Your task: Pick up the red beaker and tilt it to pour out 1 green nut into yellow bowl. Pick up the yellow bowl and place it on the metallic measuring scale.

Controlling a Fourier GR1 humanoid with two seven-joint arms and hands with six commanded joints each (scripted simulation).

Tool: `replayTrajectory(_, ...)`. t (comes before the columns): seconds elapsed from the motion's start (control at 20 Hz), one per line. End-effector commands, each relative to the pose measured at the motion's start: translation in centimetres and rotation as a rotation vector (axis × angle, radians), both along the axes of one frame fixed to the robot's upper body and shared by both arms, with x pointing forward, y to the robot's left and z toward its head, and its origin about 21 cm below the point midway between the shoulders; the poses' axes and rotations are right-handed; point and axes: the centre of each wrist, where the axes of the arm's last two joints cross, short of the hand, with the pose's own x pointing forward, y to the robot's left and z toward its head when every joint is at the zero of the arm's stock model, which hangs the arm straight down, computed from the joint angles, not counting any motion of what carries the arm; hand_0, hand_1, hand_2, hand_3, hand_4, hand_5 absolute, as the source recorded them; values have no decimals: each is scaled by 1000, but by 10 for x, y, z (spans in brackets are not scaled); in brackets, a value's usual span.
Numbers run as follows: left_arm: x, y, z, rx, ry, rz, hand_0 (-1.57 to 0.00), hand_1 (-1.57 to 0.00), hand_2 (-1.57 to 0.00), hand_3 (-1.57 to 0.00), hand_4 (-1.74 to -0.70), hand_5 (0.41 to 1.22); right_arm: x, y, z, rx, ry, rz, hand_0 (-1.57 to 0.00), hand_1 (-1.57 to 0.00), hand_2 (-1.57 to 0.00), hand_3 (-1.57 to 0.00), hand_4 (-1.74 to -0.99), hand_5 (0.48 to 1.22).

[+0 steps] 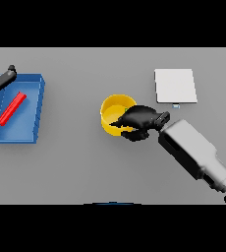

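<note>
The yellow bowl [111, 110] stands on the grey table near the middle. My right hand [137, 120] is on the bowl's right rim, fingers curled over the edge and thumb below it. A small green speck [127, 108] shows inside the bowl beside the fingers. The red beaker [12, 108] lies on its side in the blue tray [36, 98] at the left. My left hand [2, 78] rests at the tray's upper left corner, holding nothing. The metallic measuring scale [175, 85] is a pale square plate up and to the right of the bowl.
The right forearm [193, 150] stretches from the lower right corner toward the bowl. A strip of bare table separates the bowl from the scale. The blue tray sits against the table's left edge.
</note>
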Motion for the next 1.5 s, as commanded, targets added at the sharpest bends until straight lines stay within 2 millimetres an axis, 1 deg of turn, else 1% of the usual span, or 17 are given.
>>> replayTrajectory(0.0, 1, 2, 2, 0, -2, 1, 1, 1, 1, 1, -791, 733, 0, 0, -1, 0, 8, 0, -938, -806, -787, -978, -1521, 1108)
replayTrajectory(0.05, 0, 0, 1, -4, -1, -8, 1, 1, 1, 1, -791, 735, 0, 0, 0, 0, 11, -3, -1065, -959, -943, -1005, -1561, 1130)
replayTrajectory(0.15, -1, -1, 2, -3, -12, -10, 1, 1, 1, 1, -793, 735, -1, 3, 0, -14, 7, -11, -1247, -1179, -1169, -1054, -1621, 1163)
replayTrajectory(0.25, 0, -1, -1, -2, 0, -10, 1, 1, 1, 1, -792, 732, -1, -2, 5, -25, 6, 0, -1364, -1320, -1314, -1111, -1659, 1184)
replayTrajectory(0.35, -1, -1, 1, 2, -11, -10, 1, 1, 1, 1, -790, 727, 0, -1, 6, -25, -4, -21, -1438, -1411, -1406, -1153, -1683, 1197)
replayTrajectory(0.4, 0, 0, 1, 2, -7, -12, 1, 1, 1, 1, -788, 725, -2, -2, 9, -22, -2, -18, -1465, -1443, -1439, -1212, -1692, 1202)
replayTrajectory(0.55, 0, 3, 0, 2, -4, -12, 1, 1, 1, 1, -783, 727, 1, -5, 28, -10, -6, -26, -1517, -1505, -1504, -1350, -1711, 1211)
replayTrajectory(0.65, 1, 1, 0, 0, -4, -9, 1, 1, 1, 1, -785, 729, 0, -5, 41, 17, -3, -27, -1536, -1529, -1528, -1356, -1717, 1215)
replayTrajectory(0.7, 1, 3, 2, 5, -10, -6, 1, 1, 1, 1, -785, 731, 0, -11, 48, 18, -16, -21, -1543, -1537, -1537, -1338, -1719, 1216)
replayTrajectory(0.8, 0, 3, 3, -2, -18, -9, 1, 1, 1, 1, -793, 737, 2, -14, 60, -10, -32, -50, -1553, -1549, -1549, -1302, -1721, 1218)
replayTrajectory(0.9, -1, 5, 5, -7, -28, -10, 1, 1, 1, 1, -798, 737, 6, -17, 64, -22, -37, -66, -1560, -1546, -1556, -1361, -1724, 1218)
replayTrajectory(1.0, -1, 7, 6, 1, -34, -9, 1, 1, 1, 1, -799, 741, 12, -22, 65, -21, -38, -72, -1564, -1555, -1561, -1319, -1723, 1218)
replayTrajectory(1.1, 0, 6, 8, 6, -35, -6, 1, 1, 1, 1, -795, 747, 17, -30, 75, -22, -67, -106, -1566, -1561, -1565, -1269, -1723, 1219)
replayTrajectory(1.15, -1, 7, 8, 7, -36, -8, 1, 1, 1, 1, -794, 748, 20, -38, 79, -28, -88, -119, -1471, -1535, -1566, -1279, -1723, 1220)
replayTrajectory(1.3, 1, 6, 8, 9, -25, -16, 1, 1, 1, 1, -788, 754, 30, -49, 87, -47, -129, -206, -1519, -1552, -1568, -1341, -1724, 1220)
replayTrajectory(1.4, 1, 6, 11, -7, -34, -8, 1, 1, 1, 1, -799, 754, 37, -61, 88, -52, -147, -228, -1538, -1559, -1569, -1406, -1726, 1221)
replayTrajectory(1.45, 1, 6, 7, -13, -29, -2, 1, 1, 1, 1, -803, 755, 41, -70, 88, -53, -154, -244, -1544, -1561, -1570, -1417, -1726, 1221)
